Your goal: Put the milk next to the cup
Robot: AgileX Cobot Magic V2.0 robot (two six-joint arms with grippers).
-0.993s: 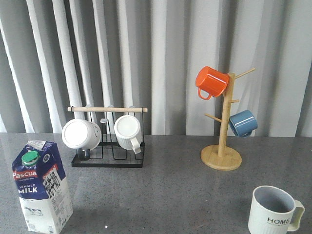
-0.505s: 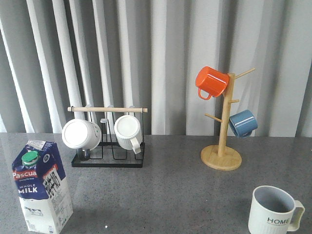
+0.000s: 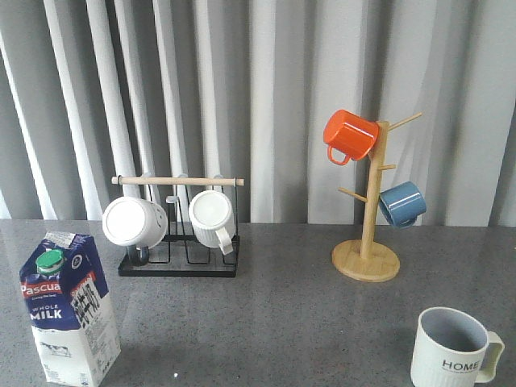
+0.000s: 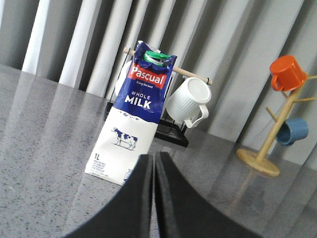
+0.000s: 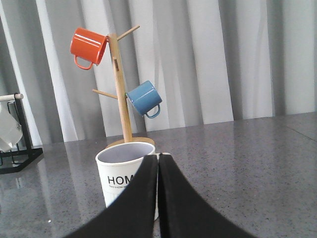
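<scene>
Grey curtains hang behind the speckled grey bench [image 3: 274, 314]. At its front left corner stands the milk [image 3: 70, 308], upright and untouched; the cup [image 3: 454, 349] sits at the front right corner, well apart from it. Between them, toward the back edge, are a black mug rack [image 3: 179, 227] and a wooden mug tree [image 3: 367, 201]. The left end effector [image 4: 152, 171] faces the milk with its fingers clenched together on nothing; the right end effector [image 5: 158, 171] is likewise clenched, pointing at the cup. To begin well, the left fingers should spread wide first, then close on the carton's white lower body, keeping it upright while carrying.
</scene>
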